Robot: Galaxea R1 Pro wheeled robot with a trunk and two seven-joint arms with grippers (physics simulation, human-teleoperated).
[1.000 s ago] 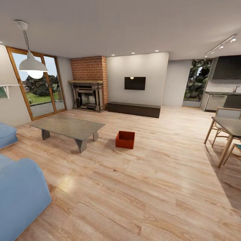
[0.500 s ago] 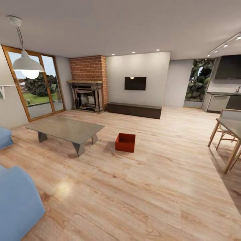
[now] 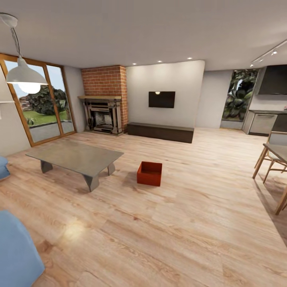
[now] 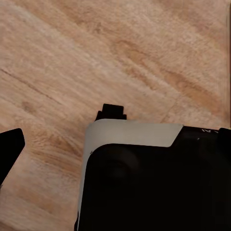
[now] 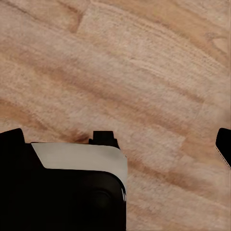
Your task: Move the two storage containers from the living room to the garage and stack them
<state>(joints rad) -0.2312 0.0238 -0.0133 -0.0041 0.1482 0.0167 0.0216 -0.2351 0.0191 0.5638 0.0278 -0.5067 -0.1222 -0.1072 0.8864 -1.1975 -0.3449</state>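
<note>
Camera view shifts straight forward; storage container (image 3: pixel 150 173) sits unmoved on wood-plank floor (image 3: pixel 191 223) just beside low grey table (image 3: pixel 75 156), cabinet (image 3: pixel 160 131) well behind. Both fingers' state: cannot tell.

Light wood-plank flooring (image 4: pixel 96 48) is seen spread beneath the camera, its grain and a darker plank seam running slantwise; a bulky black housing with a pale grey-white curved band (image 4: pixel 144 183) is seen close to the lens, covering much of the picture; a small black square tab (image 4: pixel 111 111) is seen jutting just past that band; a black pointed finger (image 4: pixel 9 149) of the left gripper is caught at the edge, apart from the housing; nothing is held against it; how the jaws stand cannot be told.
</note>
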